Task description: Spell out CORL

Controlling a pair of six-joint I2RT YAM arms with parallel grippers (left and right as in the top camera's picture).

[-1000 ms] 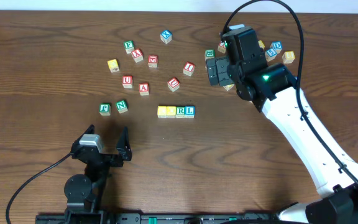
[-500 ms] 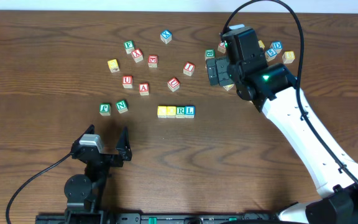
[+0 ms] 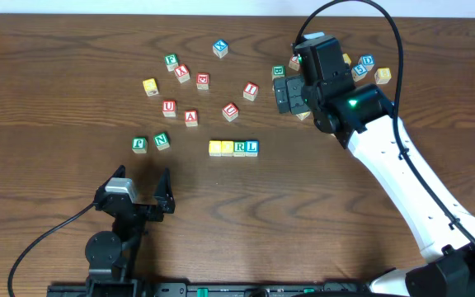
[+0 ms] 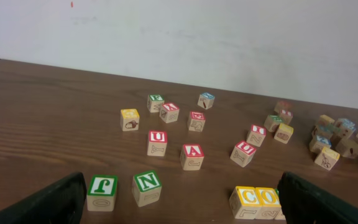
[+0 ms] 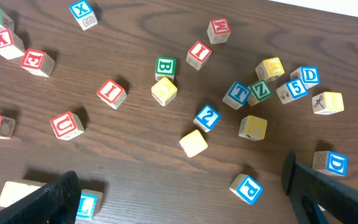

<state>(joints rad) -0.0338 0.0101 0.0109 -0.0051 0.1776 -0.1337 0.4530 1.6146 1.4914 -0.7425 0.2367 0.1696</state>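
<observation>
Four blocks stand side by side in a row at mid-table: a yellow C block, a yellow O block, a green R block and a blue L block. The C block and the O block show at the lower right of the left wrist view. The L block shows beside the left finger in the right wrist view. My right gripper is open and empty, hovering above loose blocks to the upper right of the row. My left gripper is open and empty near the front edge.
Loose letter blocks lie behind or left of the row: green F and N, red U and A, blue X. A cluster lies at the back right around a blue D. A blue P block lies on the table well below my right fingers.
</observation>
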